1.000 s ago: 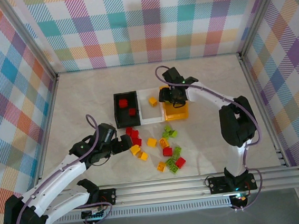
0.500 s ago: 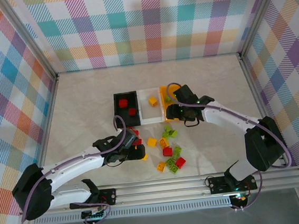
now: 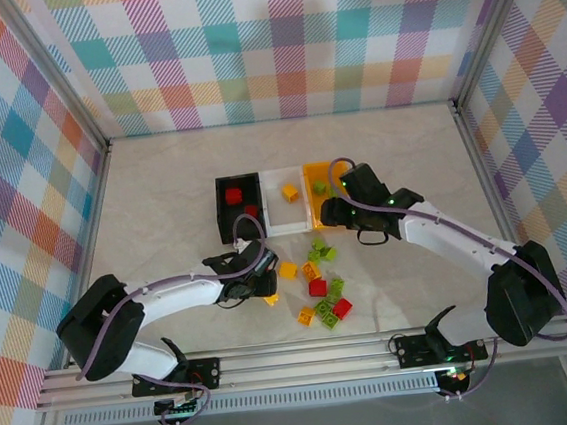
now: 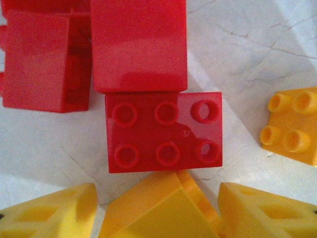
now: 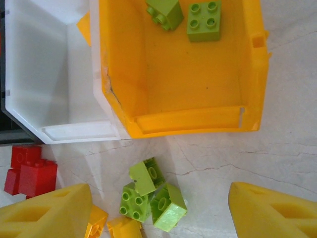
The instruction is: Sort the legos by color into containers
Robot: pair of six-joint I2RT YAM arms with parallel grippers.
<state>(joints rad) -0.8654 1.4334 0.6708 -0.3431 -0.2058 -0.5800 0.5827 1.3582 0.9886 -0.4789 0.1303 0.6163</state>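
Right gripper [image 5: 158, 213] spread above green bricks [image 5: 147, 177] just beside orange bin [image 5: 121, 59]; left gripper [image 4: 158, 201] straddles a yellow brick [image 4: 153, 213], grip cannot be told.

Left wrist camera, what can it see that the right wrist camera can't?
Left wrist: a close-up of a red six-stud brick with a yellow-orange four-stud brick to its right. Right wrist: the orange-yellow bin holding two green bricks, the white bin beside it, and three more green bricks loose on the table. Both: red bricks on the table and yellow fingers at the bottom edge.
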